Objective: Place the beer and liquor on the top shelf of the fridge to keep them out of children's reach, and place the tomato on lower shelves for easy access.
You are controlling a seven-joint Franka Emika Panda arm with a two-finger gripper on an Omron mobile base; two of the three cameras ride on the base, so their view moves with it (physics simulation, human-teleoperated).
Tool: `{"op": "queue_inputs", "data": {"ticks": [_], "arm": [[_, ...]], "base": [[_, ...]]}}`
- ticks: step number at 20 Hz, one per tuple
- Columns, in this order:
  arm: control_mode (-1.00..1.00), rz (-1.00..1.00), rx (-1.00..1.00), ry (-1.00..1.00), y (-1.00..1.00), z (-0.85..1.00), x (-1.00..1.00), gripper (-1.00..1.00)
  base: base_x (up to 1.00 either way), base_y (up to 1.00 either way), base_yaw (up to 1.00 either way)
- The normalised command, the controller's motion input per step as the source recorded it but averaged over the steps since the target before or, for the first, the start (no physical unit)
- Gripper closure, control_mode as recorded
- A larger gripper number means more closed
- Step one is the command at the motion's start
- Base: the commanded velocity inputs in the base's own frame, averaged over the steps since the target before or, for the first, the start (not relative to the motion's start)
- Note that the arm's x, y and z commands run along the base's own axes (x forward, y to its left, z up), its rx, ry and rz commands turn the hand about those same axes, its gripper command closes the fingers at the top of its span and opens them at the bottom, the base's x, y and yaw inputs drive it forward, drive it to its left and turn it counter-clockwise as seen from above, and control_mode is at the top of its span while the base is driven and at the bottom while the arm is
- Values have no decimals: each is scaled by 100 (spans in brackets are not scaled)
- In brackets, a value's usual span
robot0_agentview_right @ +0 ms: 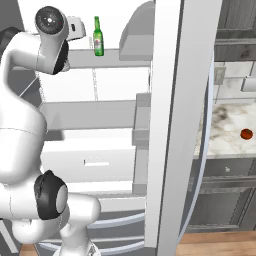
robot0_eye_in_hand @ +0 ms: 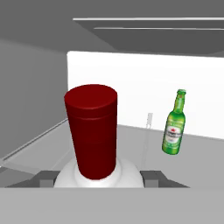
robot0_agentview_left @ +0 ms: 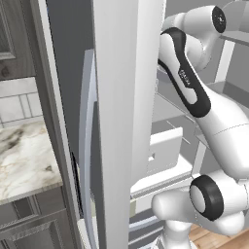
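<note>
Hand view, end effector [robot0_eye_in_hand: 99, 178] clamped on liquor [robot0_eye_in_hand: 92, 131], beer [robot0_eye_in_hand: 174, 124] upright on top shelf [robot0_eye_in_hand: 192, 148], fridge [robot0_agentview_right: 175, 125] open.

The liquor bottle [robot0_eye_in_hand: 95, 140] at six o'clock in the hand view is cut off below its white shoulders, so its label and base stay out of sight. The fingertips [robot0_eye_in_hand: 44, 178] flanking it show as grey stubs only. In the right base view the arm covers the gripper, and the open fridge door [robot0_agentview_right: 172, 125] hides part of the counter [robot0_agentview_right: 225, 130] at three o'clock.
</note>
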Motion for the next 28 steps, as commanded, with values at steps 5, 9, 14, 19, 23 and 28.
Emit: {"op": "queue_inputs", "data": {"ticks": [5,9,14,19,23,28], "arm": [[-100,0,0,0,4,-1,48,100],[-100,0,0,0,8,-1,51,100],[-100,0,0,0,14,-4,52,100],[-100,0,0,0,16,-6,51,100],[-100,0,0,0,13,-8,54,100],[-100,0,0,2,11,-19,47,100]], "base": [[0,0,0],[0,0,0],[0,0,0],[0,0,0],[0,0,0],[0,0,0]]}}
